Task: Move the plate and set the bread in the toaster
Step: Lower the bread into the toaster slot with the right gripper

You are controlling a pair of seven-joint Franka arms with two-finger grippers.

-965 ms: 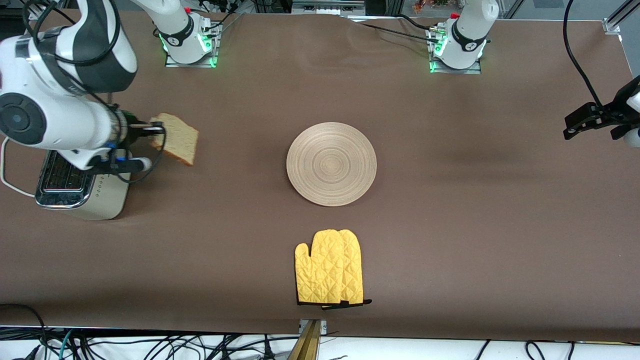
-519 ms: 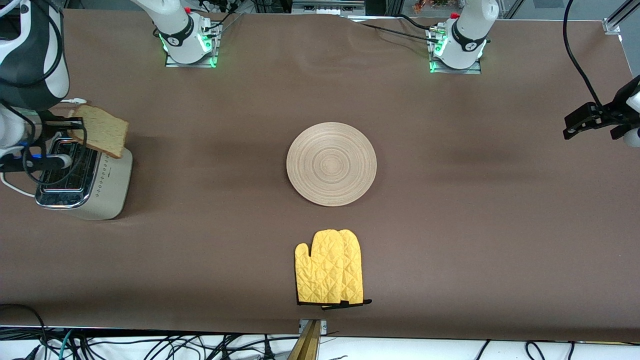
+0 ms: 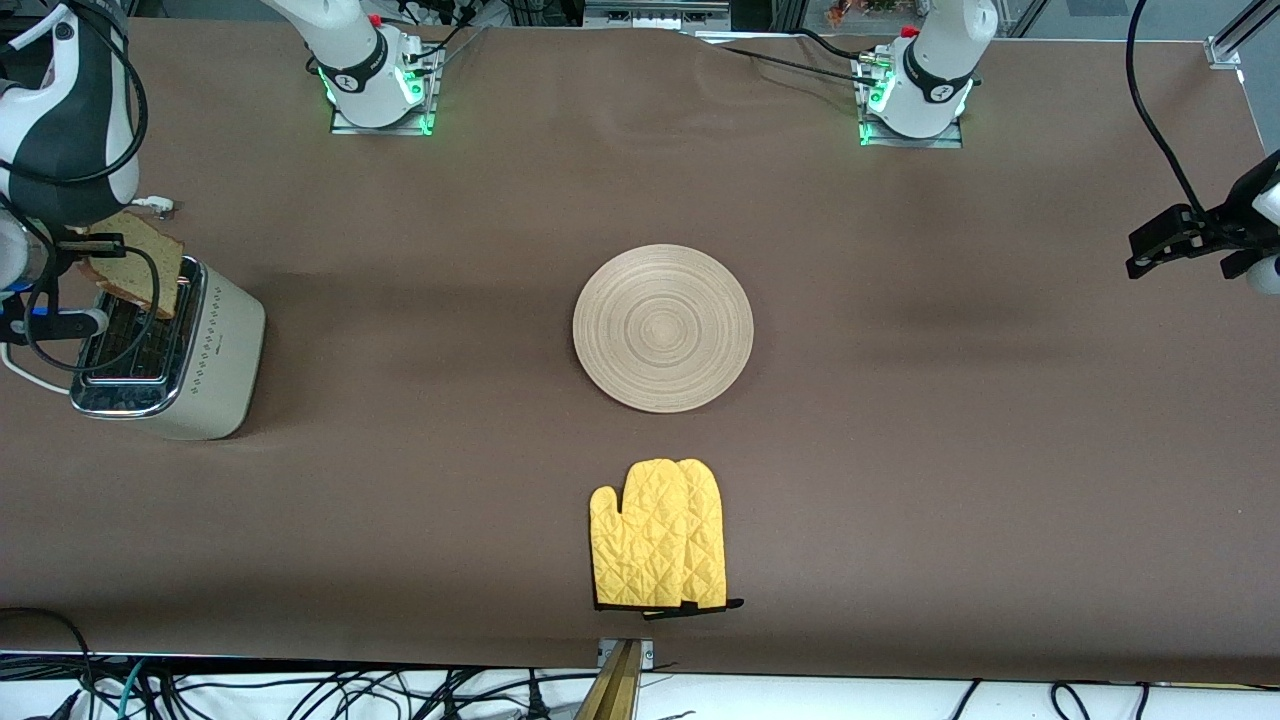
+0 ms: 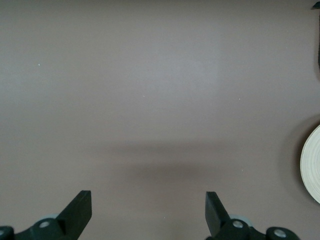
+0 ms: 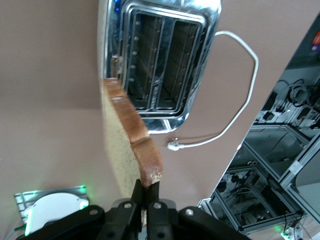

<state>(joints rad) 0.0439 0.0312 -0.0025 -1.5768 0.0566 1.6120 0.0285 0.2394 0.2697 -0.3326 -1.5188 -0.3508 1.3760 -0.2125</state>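
Bread (image 3: 135, 268) has swung in over the toaster (image 3: 160, 350) at the surface's right-arm edge — pinched in the right tool (image 5: 146, 196), ready to lower into 1 slot. Plate (image 3: 663, 328) sits mid-surface; the left tool (image 4: 148, 212) waits agape above the surface.

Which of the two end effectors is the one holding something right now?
The right end effector, over the toaster, is shut on the bread by its crust. The left end effector waits open over bare table, holding nothing.
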